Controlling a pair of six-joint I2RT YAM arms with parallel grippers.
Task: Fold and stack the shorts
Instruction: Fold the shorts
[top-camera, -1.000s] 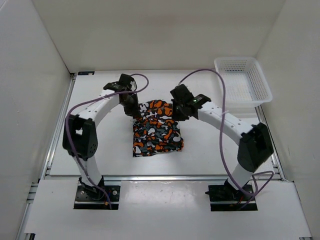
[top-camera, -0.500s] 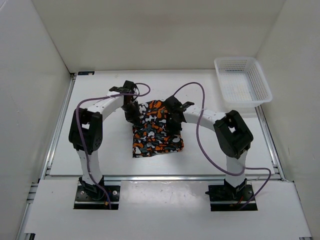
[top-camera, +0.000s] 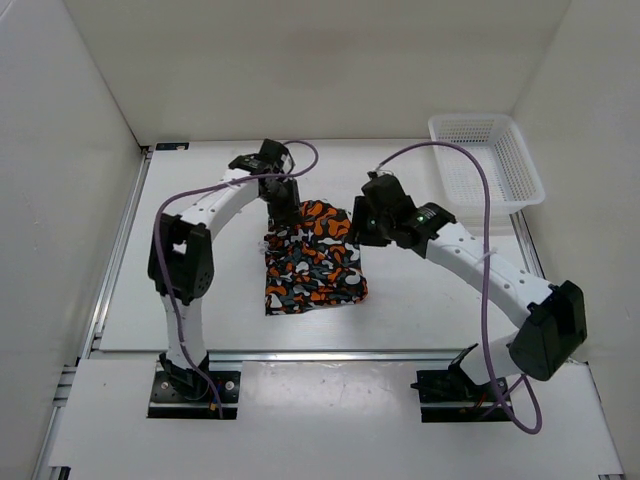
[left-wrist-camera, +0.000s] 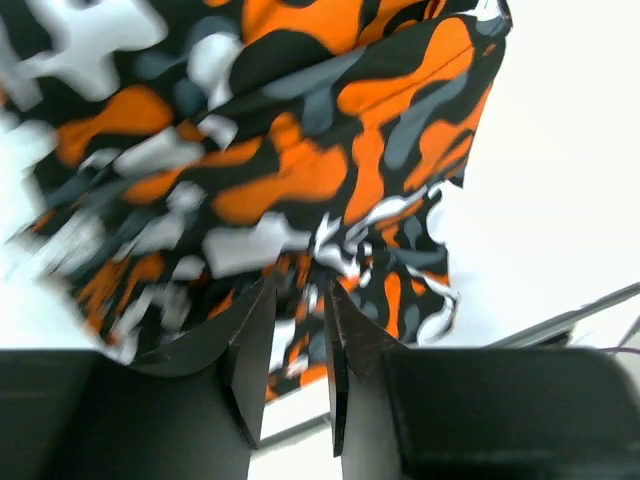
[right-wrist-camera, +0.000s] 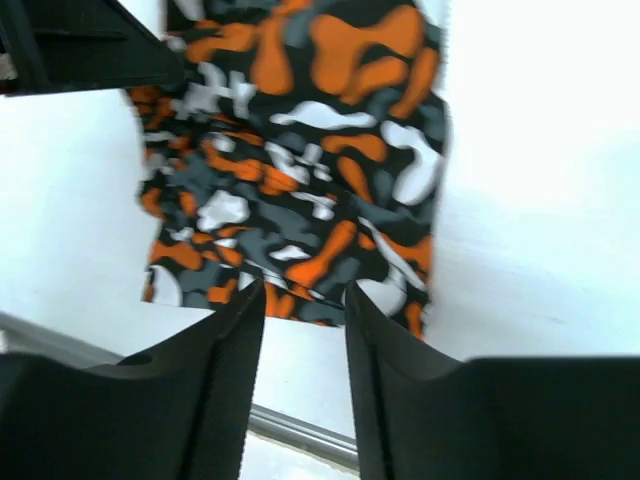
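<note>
Starting near: the left arm (top-camera: 178, 265) and right arm (top-camera: 490, 275) are rising from the near edge of the white table (top-camera: 210, 290) and arching in toward the middle. The shorts (top-camera: 312, 262) are lying mid-table between the two arms. They're folded into a rough rectangle, lying flat, with the near edge a bit wider and rumpled.

Moving farther, the right gripper (top-camera: 362, 225) is hovering at the shorts' far right corner. On the right wrist view you're seeing its fingers (right-wrist-camera: 232, 360) standing clearly apart and gripping nothing, with cloth and bare table showing through the gap.

The left gripper (top-camera: 284, 203) is hanging over the shorts' far left corner. On its wrist view the fingers (left-wrist-camera: 250, 350) are sitting parted by a narrow slot, with the print showing beyond the tips. You can't tell from that view whether the tips are touching the cloth.

Farthest out, the white mesh basket (top-camera: 485, 160) is sitting at the far right corner, well apart from the shorts.
</note>
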